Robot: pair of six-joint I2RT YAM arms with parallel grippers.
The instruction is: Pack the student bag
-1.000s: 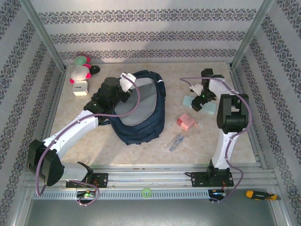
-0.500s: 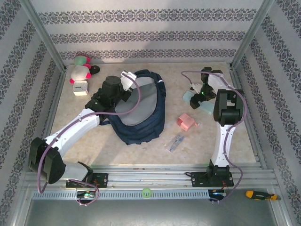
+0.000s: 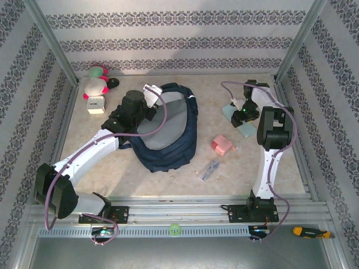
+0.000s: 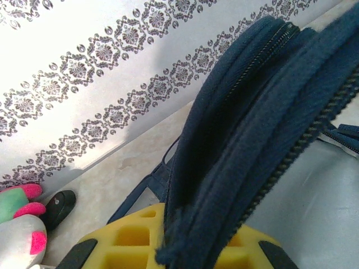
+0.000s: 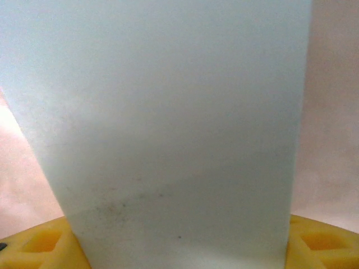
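The student bag point(image 3: 168, 134), navy blue with a grey lining, lies open in the middle of the table. My left gripper point(image 3: 150, 92) sits at its far-left rim, shut on the zip edge. In the left wrist view that bag point(image 4: 269, 112) edge runs between the yellow fingers of the left gripper point(image 4: 185, 246). My right gripper point(image 3: 238, 109) is at the back right, over a pale blue box point(image 3: 247, 130). In the right wrist view the box point(image 5: 168, 112) spans the whole gap of the right gripper point(image 5: 185, 246), touching both yellow fingers point(image 5: 33, 246).
A pink item point(image 3: 221, 146) and a small grey item point(image 3: 210, 169) lie right of the bag. A plush toy point(image 3: 95, 84) and a white cube point(image 3: 96, 105) sit at the back left. Metal posts and patterned walls close in the table. A screwdriver point(image 3: 308, 231) lies beyond the front rail.
My right gripper has shifted slightly right and back over the pale blue box, and its jaws have narrowed onto it. The left arm and bag have stayed still.
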